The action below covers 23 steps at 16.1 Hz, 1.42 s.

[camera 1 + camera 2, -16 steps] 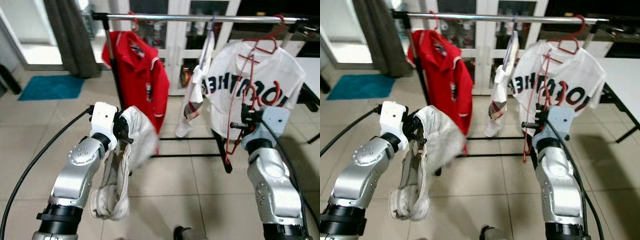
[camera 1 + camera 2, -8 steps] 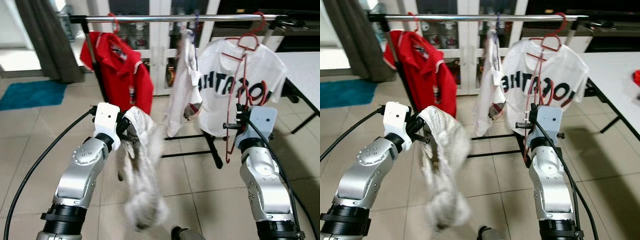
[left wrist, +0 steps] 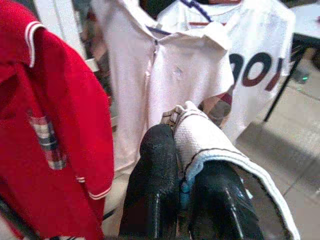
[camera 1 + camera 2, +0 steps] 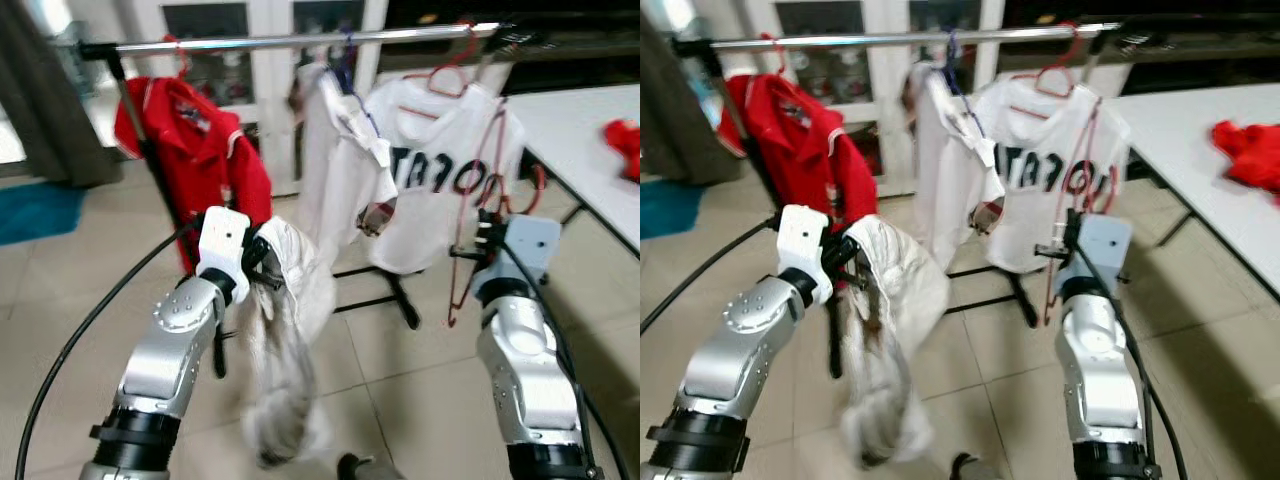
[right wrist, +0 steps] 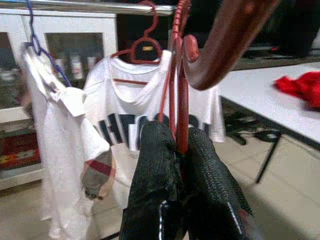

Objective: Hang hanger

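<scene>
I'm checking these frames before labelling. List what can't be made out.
- Cloth in the left gripper: lower end motion-blurred in the eye views, so its type is unclear.
- Shirt print: letters hidden by folds and the red hanger held by the right gripper.
- Table: cut off by the frame edge.

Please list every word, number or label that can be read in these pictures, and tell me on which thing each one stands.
White T-shirt on the rail: large dark letters across the chest, shown mirrored and partly folded; letters like "H", "T" and "O" can be made out, and the whole word cannot be read.
Red shirt: no text seen.
White polo shirt: no text seen.
Red hanger in the right gripper: no text.
</scene>
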Motion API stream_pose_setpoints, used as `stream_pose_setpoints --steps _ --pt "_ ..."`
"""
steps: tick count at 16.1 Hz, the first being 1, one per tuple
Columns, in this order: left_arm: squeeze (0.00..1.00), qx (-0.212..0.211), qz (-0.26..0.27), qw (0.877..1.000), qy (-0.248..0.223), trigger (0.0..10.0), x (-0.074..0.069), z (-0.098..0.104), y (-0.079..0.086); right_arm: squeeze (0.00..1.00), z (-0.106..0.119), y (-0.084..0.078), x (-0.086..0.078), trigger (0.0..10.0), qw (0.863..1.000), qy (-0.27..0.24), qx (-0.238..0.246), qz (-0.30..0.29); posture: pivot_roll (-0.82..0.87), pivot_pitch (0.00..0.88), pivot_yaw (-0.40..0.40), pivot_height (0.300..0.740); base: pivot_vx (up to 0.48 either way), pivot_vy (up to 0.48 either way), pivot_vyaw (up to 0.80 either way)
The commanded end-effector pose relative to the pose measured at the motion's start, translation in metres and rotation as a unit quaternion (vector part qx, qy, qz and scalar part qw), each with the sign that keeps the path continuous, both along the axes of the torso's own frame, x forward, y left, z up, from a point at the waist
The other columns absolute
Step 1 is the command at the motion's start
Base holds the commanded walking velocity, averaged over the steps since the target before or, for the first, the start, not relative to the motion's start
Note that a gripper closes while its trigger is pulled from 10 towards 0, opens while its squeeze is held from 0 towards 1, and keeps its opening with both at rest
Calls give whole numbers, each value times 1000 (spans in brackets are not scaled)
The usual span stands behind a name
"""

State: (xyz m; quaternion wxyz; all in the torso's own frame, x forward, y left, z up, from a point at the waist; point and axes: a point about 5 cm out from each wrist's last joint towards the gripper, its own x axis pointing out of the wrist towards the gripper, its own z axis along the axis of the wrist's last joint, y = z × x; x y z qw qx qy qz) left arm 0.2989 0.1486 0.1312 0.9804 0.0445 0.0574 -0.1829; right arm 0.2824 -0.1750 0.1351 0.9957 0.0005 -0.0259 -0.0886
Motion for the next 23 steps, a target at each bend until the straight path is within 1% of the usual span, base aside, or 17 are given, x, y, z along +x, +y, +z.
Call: stream_pose_setpoints --steps 1,2,3,4,5,6,8,10,12,15,16,17,18,19,20,22,23 --pt "0 -3 -6 999 -36 10000 2 15 -2 0 3 -1 -1 10000 1000 -12 0 9 -60 0 -4 740 0 0 -800" --pt "0 -10 -3 999 -37 10000 2 16 -2 0 2 -6 0 10000 1000 -7 3 -4 -59 0 -5 740 0 0 -800" --pt "0 -15 0 999 -31 10000 2 15 -3 0 -2 -11 -1 10000 1000 9 -5 -23 -56 0 -5 740 0 0 -800" --pt "0 -15 1 999 -30 10000 1 15 -3 0 -4 -12 -1 10000 999 19 -10 -28 -56 0 -5 740 0 0 -800" --pt "0 -17 9 999 -30 10000 1 13 -4 0 -3 -15 -1 10000 998 13 -48 -49 -57 0 -2 740 0 0 -800" --pt "0 -14 12 999 -30 10000 2 12 -4 0 1 -16 -1 10000 995 -7 -65 -69 -57 0 0 740 0 0 -800" --pt "0 -10 13 999 -32 10000 2 12 -4 0 3 -15 0 10000 994 -19 -76 -82 -58 0 4 740 0 0 -794" --pt "0 -9 11 999 -33 10000 3 13 -4 0 4 -13 0 10000 993 -23 -77 -89 -58 0 5 740 0 0 -784" --pt "0 -7 13 999 -33 10000 3 14 -4 0 3 -11 1 10000 995 -16 -62 -80 -58 0 7 740 0 0 -775" --pt "0 6 15 999 -34 10000 5 15 -6 0 -6 -20 -2 10000 991 8 -74 -112 -58 0 8 740 0 0 -769" --pt "0 6 51 998 -45 10000 8 15 -3 0 -16 -20 -4 10000 993 45 -65 -85 -57 0 12 740 0 0 -738" --pt "0 7 63 997 -44 10000 10 13 -1 0 -18 -15 -6 10000 996 61 -51 -43 -58 0 13 740 0 0 -769" --pt "0 6 53 998 -38 10000 10 12 0 0 -15 -10 -6 10000 998 56 -38 -16 -59 0 15 740 0 0 -800" --pt "0 4 53 998 -36 10000 10 13 1 0 -14 -10 -5 10000 998 54 -33 -22 -61 0 16 740 0 0 -800" --pt "0 5 50 998 -41 10000 11 15 2 0 -12 -7 -4 10000 999 49 -13 -9 -61 0 16 740 0 0 -800" --pt "0 0 50 998 -43 10000 12 18 3 0 -10 -8 -4 10000 998 48 -13 -25 -61 0 16 740 0 0 -800" --pt "0 1 52 998 -45 10000 13 18 4 0 -13 -5 -4 10000 997 66 23 10 -61 0 18 740 0 0 -775"
